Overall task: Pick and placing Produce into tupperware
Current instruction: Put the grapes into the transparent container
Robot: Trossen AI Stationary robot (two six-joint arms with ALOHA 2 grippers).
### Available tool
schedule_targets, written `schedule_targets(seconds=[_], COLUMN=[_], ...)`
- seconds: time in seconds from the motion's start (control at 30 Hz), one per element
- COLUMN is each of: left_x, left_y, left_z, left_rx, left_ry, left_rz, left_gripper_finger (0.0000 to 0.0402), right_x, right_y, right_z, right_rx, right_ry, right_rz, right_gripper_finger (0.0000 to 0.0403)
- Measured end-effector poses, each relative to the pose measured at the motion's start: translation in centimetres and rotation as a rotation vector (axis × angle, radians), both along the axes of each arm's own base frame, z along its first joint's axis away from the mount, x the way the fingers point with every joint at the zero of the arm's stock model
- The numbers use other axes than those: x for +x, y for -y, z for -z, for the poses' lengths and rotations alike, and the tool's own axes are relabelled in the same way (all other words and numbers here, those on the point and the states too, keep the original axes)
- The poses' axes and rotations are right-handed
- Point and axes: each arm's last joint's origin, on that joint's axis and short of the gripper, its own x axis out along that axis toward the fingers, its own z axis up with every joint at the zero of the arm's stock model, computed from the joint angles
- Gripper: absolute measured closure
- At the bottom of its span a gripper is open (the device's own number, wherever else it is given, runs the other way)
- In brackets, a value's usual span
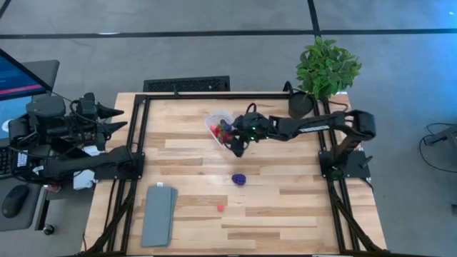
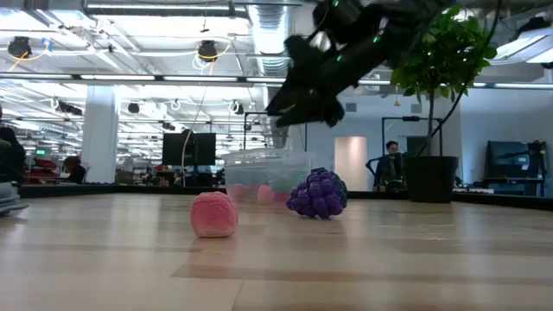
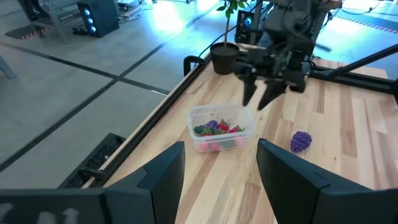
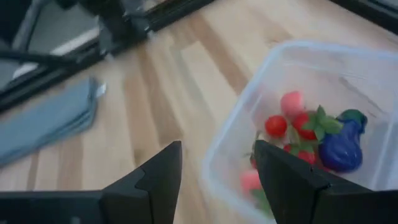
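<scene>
Pale wooden counter [image 1: 285,207] under me, and on it the small clear plastic tub [image 1: 216,126] — strawberries, pink pieces and a purple eggplant [image 4: 341,149] inside. My right fingers [image 1: 238,148] hang just beside the tub, parted and empty. Purple grape cluster [image 1: 239,178] and pink ball [image 1: 221,208] lie outside it — my left fingers [image 1: 116,118] wait parted, well away.

Clear tupperware tub [image 1: 216,123] sits upright on the counter, lidless, containing strawberries [image 4: 306,126], pink pieces [image 4: 291,102] and an eggplant [image 4: 344,147]. Purple grape cluster [image 1: 239,178] and a pink piece [image 1: 221,208] lie loose outside.
</scene>
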Motion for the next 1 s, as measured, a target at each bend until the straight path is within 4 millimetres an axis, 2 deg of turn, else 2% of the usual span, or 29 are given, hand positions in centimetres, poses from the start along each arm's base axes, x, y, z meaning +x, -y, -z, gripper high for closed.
schedule_targets(seconds=[0.17,0.37,0.6,0.67,0.83,1.0], left_x=[0.0,0.0,0.0,0.0,0.0,0.0], left_y=[0.0,0.0,0.0,0.0,0.0,0.0], left_z=[0.0,0.0,0.0,0.0,0.0,0.0], left_rx=[0.011,0.016,0.015,0.014,0.004,-0.004], left_ry=[-0.005,-0.007,-0.007,-0.007,-0.003,0.002], left_rz=[0.005,0.007,0.006,0.006,0.005,0.007], left_gripper_finger=[0.0212,0.0212,0.0212,0.0212,0.0212,0.0212], right_x=[-2.2,-3.8,-3.8,-3.1,-2.6,-2.2], right_y=[-2.4,-5.3,-8.6,-9.5,-11.0,-12.2], right_z=[-1.9,-1.9,-0.1,0.4,1.6,3.3], right_rx=[-0.027,-0.021,-0.041,-0.052,-0.041,-0.01], right_ry=[-0.111,-0.245,-0.343,-0.322,-0.328,-0.358], right_rz=[-0.091,-0.176,-0.25,-0.25,-0.243,-0.24], right_gripper_finger=[0.0177,0.0177,0.0177,0.0177,0.0172,0.015])
